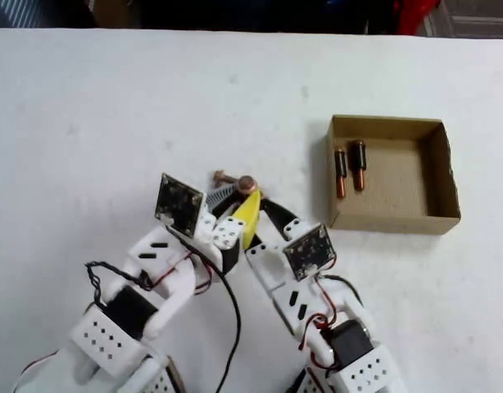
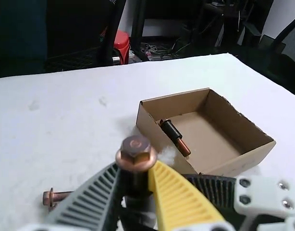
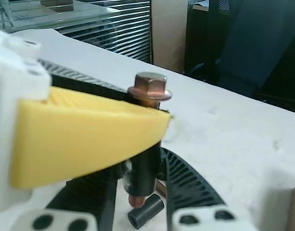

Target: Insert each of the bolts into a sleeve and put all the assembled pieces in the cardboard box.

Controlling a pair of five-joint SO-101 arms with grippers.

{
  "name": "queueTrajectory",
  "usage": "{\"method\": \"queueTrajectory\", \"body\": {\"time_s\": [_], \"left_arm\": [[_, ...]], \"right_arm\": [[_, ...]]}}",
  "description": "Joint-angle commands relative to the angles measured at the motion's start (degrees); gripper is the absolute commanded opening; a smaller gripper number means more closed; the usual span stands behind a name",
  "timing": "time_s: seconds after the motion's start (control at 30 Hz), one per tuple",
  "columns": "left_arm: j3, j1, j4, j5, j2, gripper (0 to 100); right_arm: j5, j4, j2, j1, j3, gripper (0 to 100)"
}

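Bolts first: a loose bolt [image 1: 223, 176] lies on the surface [image 1: 112, 106] just left of where your two hands meet. Your left hand [image 2: 135, 169] pinches a second bolt [image 2: 135, 153] upright below its hex head, with the shank down inside a black sleeve [image 3: 145, 166]. Your right hand [image 3: 142, 187] presses its black fingers against that sleeve, and a spare sleeve [image 3: 145, 212] lies on the surface beneath. Farther right, the cardboard box [image 1: 436, 221] holds two assembled pieces [image 1: 341, 172] side by side.

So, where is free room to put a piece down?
Bare: the table beyond the left claw and away from the box; also the box's half without pieces. Crowded: around that claw's bolt and the loose bolt beside it.
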Motion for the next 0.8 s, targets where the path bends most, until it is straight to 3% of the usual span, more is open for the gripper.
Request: {"method": "queueTrajectory", "body": {"time_s": [0.0,0.1,0.3,0.77], "left_arm": [[0.0,-0.4,-1.9,-0.7,-1.5,3],[0.0,-0.5,-1.9,-0.7,-1.5,5],[0.1,-0.5,-1.6,-0.6,-1.5,23],[-7.2,-7.1,-1.5,-1.0,-1.6,23]], "right_arm": [[0.9,0.1,-0.7,0.1,0.5,1.7],[0.9,0.1,-0.7,0.1,0.5,1.7],[0.9,0.1,-0.7,0.1,0.5,1.7],[1.0,0.2,-0.7,0.3,0.5,1.7]]}}
